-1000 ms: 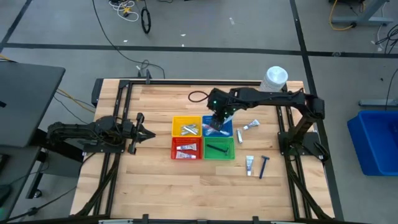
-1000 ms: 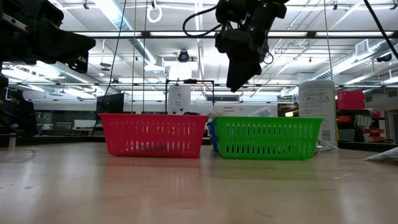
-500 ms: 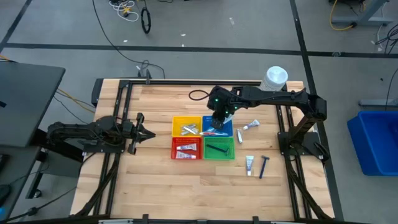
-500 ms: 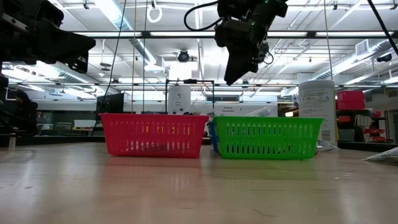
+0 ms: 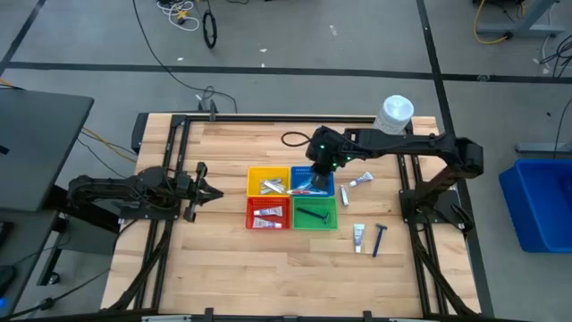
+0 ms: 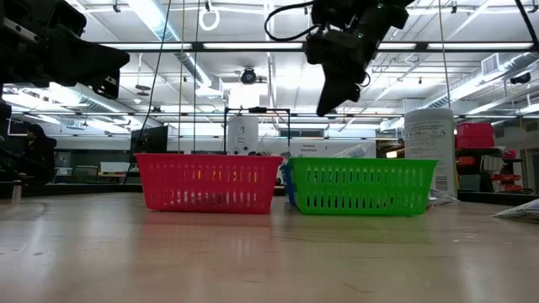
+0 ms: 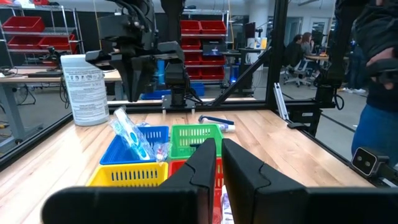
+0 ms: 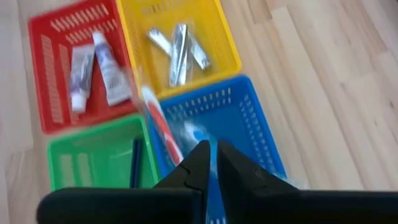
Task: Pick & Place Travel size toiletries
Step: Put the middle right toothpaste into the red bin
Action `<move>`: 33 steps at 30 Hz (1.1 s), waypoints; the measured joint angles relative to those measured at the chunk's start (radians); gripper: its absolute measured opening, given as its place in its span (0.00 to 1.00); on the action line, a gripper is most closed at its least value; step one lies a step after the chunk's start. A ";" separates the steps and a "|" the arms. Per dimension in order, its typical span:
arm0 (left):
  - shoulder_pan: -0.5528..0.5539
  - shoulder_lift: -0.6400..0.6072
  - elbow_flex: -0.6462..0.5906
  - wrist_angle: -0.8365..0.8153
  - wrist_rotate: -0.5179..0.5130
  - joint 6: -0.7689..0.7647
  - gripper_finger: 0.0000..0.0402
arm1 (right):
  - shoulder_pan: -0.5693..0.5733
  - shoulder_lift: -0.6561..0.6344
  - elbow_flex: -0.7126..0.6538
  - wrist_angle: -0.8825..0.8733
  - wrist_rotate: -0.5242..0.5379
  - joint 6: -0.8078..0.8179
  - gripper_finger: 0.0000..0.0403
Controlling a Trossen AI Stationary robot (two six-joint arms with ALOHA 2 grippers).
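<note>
- While the right gripper [image 5: 323, 166] hovers above the blue basket [image 5: 324, 187], its jaws stand nearly closed, empty.
- Left gripper [image 5: 202, 188] waits aside, jaws narrow.

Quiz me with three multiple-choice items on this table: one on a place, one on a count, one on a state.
1. Where is the right gripper?
A. Raised over the blue basket
B. Down inside the red basket
C. At the table's left edge

2. How many coloured baskets are on the table?
A. Two
B. Three
C. Four

3. What state is the green basket in?
A. Empty
B. Holding a dark razor
C. Tipped over

Answers:
1 A: the right gripper hangs high above the baskets, and from above it sits at the blue basket.
2 C: yellow, blue, red and green form a square block.
3 B: the razor lies inside the upright green basket.
</note>
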 joint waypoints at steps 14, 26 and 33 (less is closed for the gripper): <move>0.000 0.000 0.000 -0.001 0.000 0.000 0.08 | 0.000 -0.210 -0.216 0.015 0.000 -0.079 0.08; 0.000 0.000 0.000 -0.001 0.000 0.000 0.08 | -0.064 -0.319 -0.286 -0.038 0.001 -0.364 0.09; 0.000 0.000 0.000 -0.001 0.000 0.000 0.08 | -0.113 -0.327 -0.287 -0.197 0.001 -0.674 0.16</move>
